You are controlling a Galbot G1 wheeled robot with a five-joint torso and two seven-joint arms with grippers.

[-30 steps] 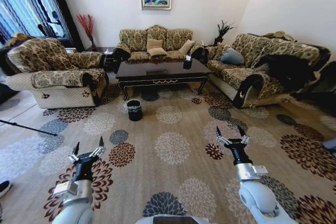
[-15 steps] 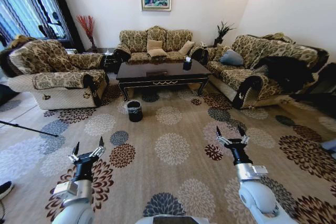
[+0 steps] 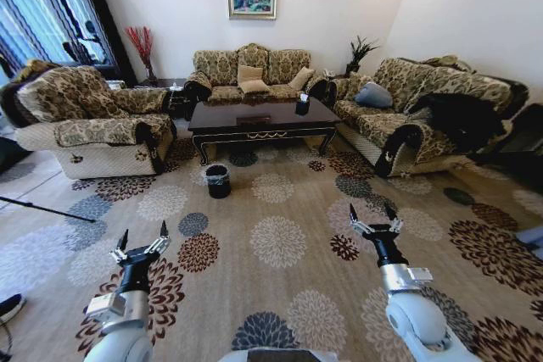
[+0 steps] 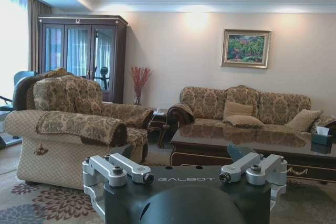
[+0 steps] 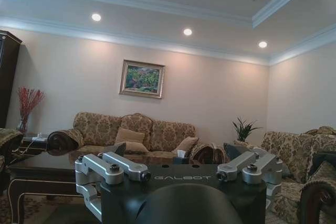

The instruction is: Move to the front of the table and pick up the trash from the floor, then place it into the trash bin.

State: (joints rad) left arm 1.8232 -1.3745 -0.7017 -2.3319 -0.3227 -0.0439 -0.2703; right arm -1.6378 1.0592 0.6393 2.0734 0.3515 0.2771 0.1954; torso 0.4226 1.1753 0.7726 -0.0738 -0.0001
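The dark glossy table (image 3: 259,119) stands across the room in front of the far sofa, and it also shows as the table (image 4: 247,142) and the table (image 5: 37,167) in the wrist views. The small black trash bin (image 3: 218,181) sits on the carpet just before the table's left front leg. The trash is too small to make out on the patterned carpet. My left gripper (image 3: 142,235) and right gripper (image 3: 372,214) are held low in front of me, both open and holding nothing. They appear again as the left gripper (image 4: 181,153) and the right gripper (image 5: 176,151).
An armchair (image 3: 93,125) flanks the table on the left and a long sofa (image 3: 424,112) on the right. A black tissue box (image 3: 303,105) stands on the table. Wide flowered carpet (image 3: 276,239) lies between me and the table. A thin dark rod (image 3: 47,208) lies at left.
The whole picture has shifted slightly, so the camera has moved a little; the furniture sits marginally lower and nearer. Both arms hold the same pose.
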